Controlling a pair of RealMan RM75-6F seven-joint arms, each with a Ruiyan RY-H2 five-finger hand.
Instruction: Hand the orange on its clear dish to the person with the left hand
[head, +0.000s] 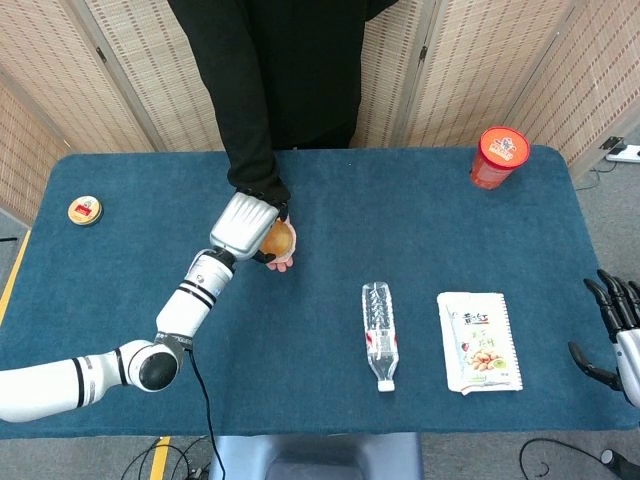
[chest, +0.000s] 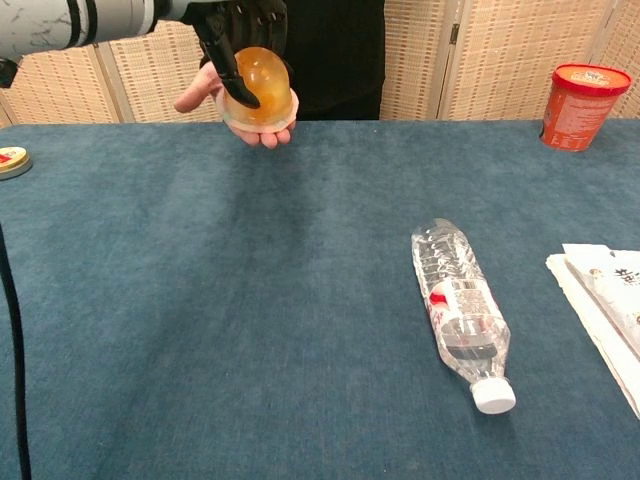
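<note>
My left hand (head: 246, 224) grips the orange (chest: 258, 78) on its dish (chest: 262, 119), resting on the person's palm (chest: 262, 130); right hand (head: 620, 335) lies spread.

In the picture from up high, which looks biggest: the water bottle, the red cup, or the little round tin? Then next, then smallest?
Largest to smallest in the head view:
1. water bottle
2. red cup
3. round tin

Woven screens (head: 120, 70) (beige), grey floor (head: 610, 210)
</note>
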